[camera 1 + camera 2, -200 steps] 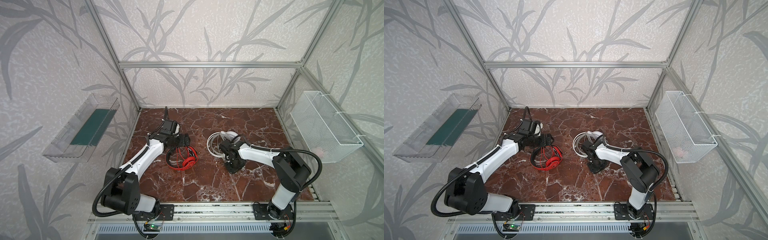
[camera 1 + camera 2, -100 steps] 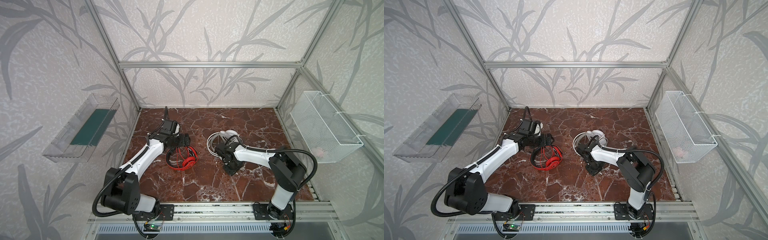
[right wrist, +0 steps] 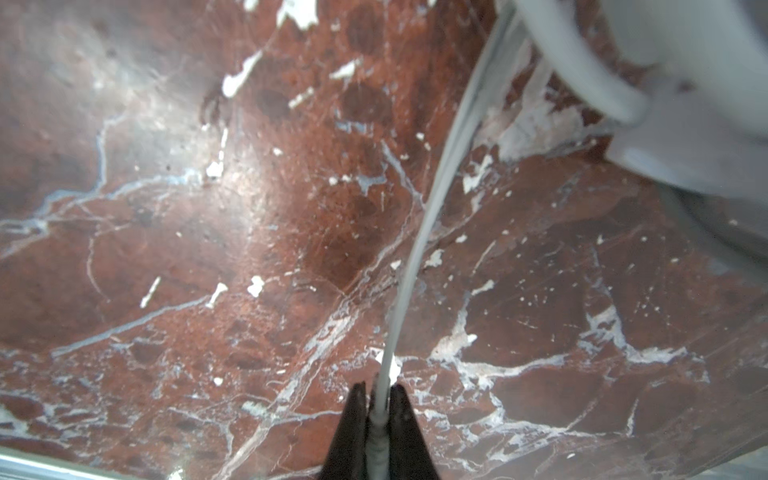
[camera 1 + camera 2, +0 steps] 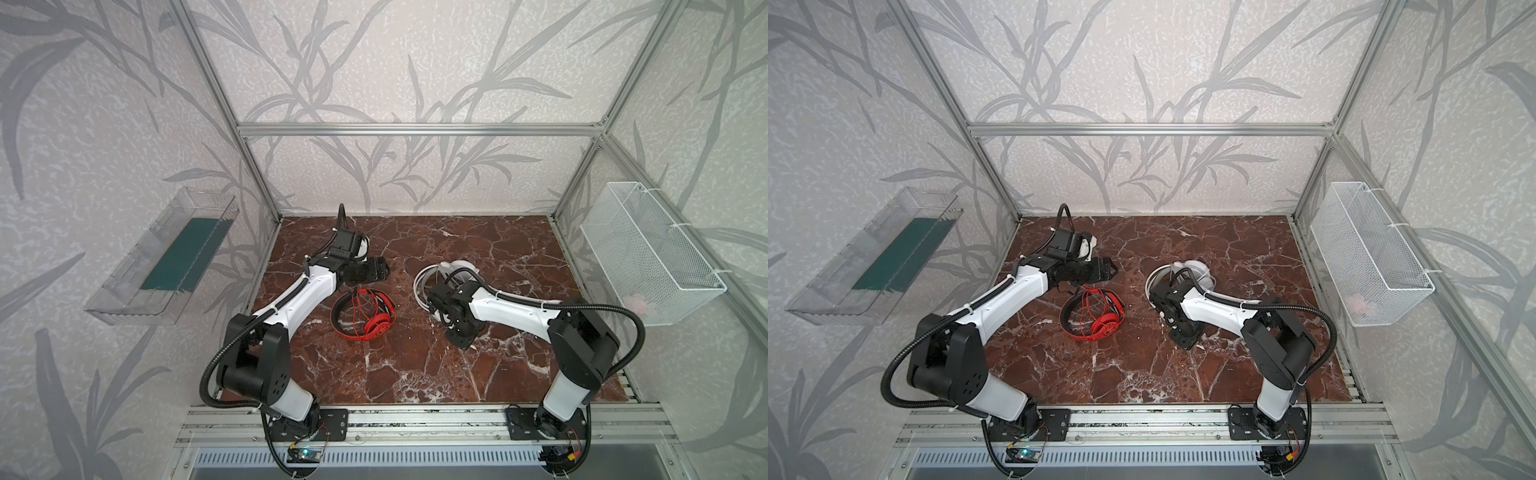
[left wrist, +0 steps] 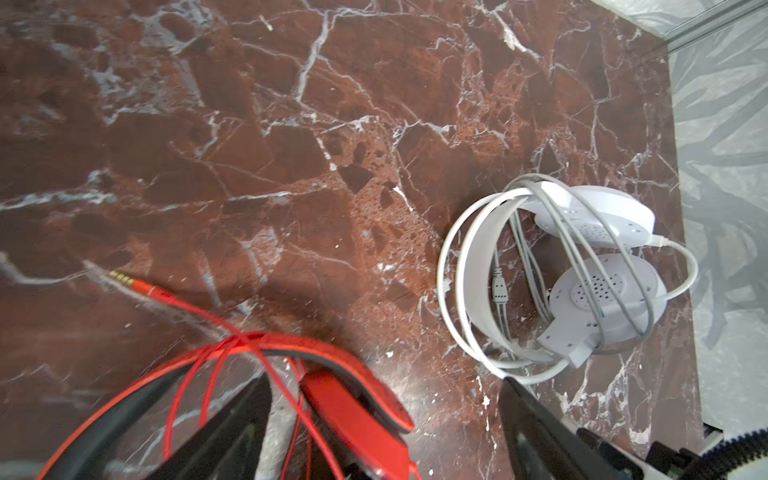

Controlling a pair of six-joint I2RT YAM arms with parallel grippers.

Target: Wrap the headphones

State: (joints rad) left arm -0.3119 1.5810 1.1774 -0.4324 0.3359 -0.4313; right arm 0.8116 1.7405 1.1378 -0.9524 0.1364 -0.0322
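When you read the scene from the left, find the left gripper (image 5: 384,380) with its jaws wide apart, gripping nothing. The red headphones (image 4: 365,313) lie just beside it on the table (image 4: 415,374), left of centre. Their band shows between the jaws in the wrist view. The white headphones (image 4: 455,270) lie right of centre. Just in front of them, the right gripper (image 3: 378,388) is clamped on their cable (image 3: 419,249), low over the table.
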